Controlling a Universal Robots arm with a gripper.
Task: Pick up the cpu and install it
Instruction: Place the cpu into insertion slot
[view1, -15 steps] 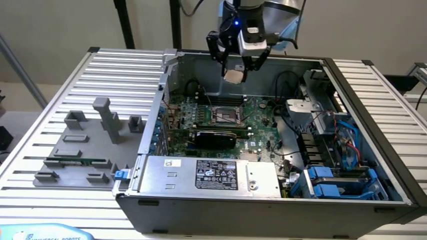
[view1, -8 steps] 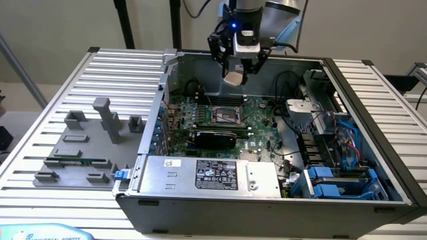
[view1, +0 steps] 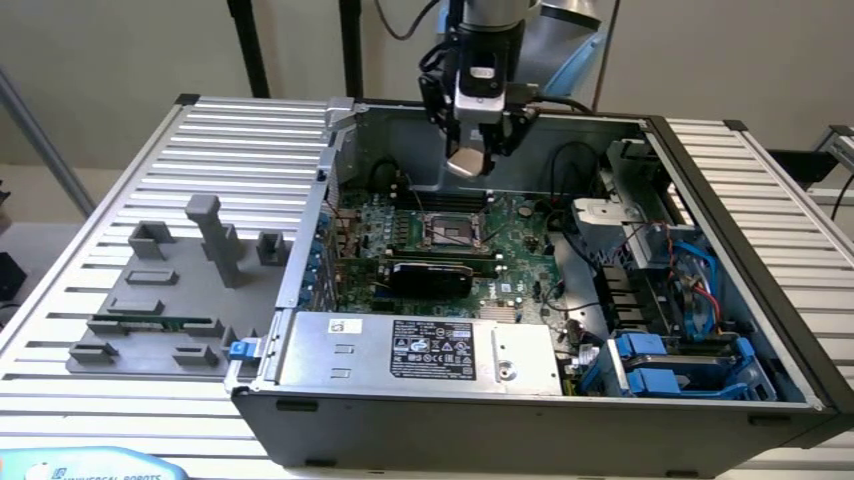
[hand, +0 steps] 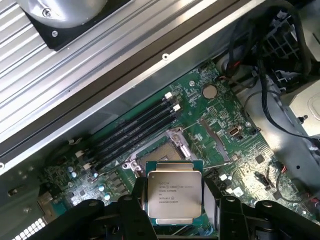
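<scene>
My gripper (view1: 473, 152) hangs above the open computer case, shut on the cpu (view1: 467, 163), a small flat square chip with a silvery top. In the wrist view the cpu (hand: 174, 195) sits between the black fingers (hand: 136, 202), its printed metal face up and a green rim showing. Below it on the green motherboard (view1: 514, 265) lies the dark square socket (view1: 451, 232), its metal frame open. In the wrist view the socket (hand: 157, 152) is just beyond the chip's far edge. The chip is held clear of the board.
The case walls (view1: 727, 240) ring the board. A power supply (view1: 424, 350) is at the front, and cables and blue drive bays (view1: 674, 365) are at the exterior view's right. A grey tray (view1: 167, 300) with plastic blocks lies on the slatted table at the left. Dark memory slots (hand: 132, 134) run beside the socket.
</scene>
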